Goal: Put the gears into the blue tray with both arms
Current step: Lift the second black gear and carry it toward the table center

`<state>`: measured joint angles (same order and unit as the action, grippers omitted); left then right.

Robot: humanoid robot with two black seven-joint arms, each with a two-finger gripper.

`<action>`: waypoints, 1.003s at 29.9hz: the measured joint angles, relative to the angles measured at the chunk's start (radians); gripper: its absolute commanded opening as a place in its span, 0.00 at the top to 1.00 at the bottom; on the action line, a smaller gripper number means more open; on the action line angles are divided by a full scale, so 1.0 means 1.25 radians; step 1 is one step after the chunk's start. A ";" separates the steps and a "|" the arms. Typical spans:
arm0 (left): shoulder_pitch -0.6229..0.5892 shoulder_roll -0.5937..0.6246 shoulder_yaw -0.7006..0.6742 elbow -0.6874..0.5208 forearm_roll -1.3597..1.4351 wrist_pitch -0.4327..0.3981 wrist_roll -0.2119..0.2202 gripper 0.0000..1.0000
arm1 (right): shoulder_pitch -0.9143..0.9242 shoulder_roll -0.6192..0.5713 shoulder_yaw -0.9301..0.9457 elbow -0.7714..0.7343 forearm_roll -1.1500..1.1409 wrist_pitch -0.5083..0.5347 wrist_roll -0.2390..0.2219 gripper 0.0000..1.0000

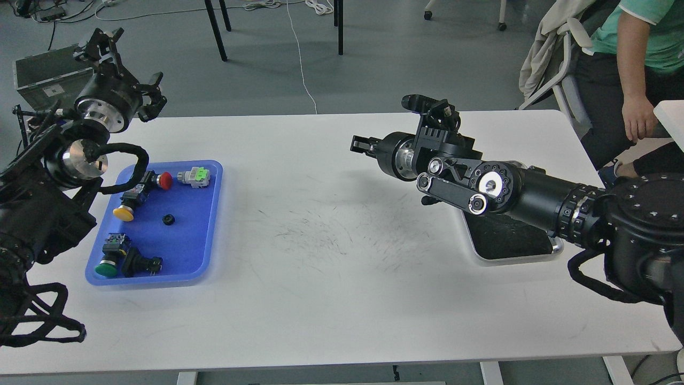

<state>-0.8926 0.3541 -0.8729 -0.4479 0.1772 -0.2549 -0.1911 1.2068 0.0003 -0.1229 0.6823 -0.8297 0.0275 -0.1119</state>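
Note:
The blue tray lies at the table's left. One gear, a tiny black disc, rests on its floor among several coloured push-button switches. My left gripper hangs above the table's far left edge, behind the tray, its two claws apart and empty. My right arm reaches in from the right across the table. Its gripper points left over the middle-right of the table, far from the blue tray. Its fingers look dark and close together, and I cannot make out anything between them.
In the blue tray lie a red switch, a green-grey one, a yellow one and a green one. My right arm covers most of the steel tray. A seated person is at the far right.

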 measured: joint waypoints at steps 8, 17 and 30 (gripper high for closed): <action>0.003 -0.002 -0.001 0.000 -0.001 -0.002 -0.001 0.02 | -0.038 0.000 -0.002 0.054 -0.003 -0.003 0.001 0.98; 0.001 0.000 -0.001 0.000 -0.002 -0.005 -0.001 0.02 | -0.058 0.000 -0.007 0.102 -0.009 0.007 0.000 0.96; 0.002 0.002 -0.001 0.000 -0.002 -0.004 -0.004 0.02 | -0.126 0.000 -0.023 0.206 -0.010 0.009 0.001 0.93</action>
<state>-0.8901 0.3561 -0.8745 -0.4479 0.1748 -0.2604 -0.1957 1.0494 0.0000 -0.1517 0.9395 -0.8418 0.0383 -0.1106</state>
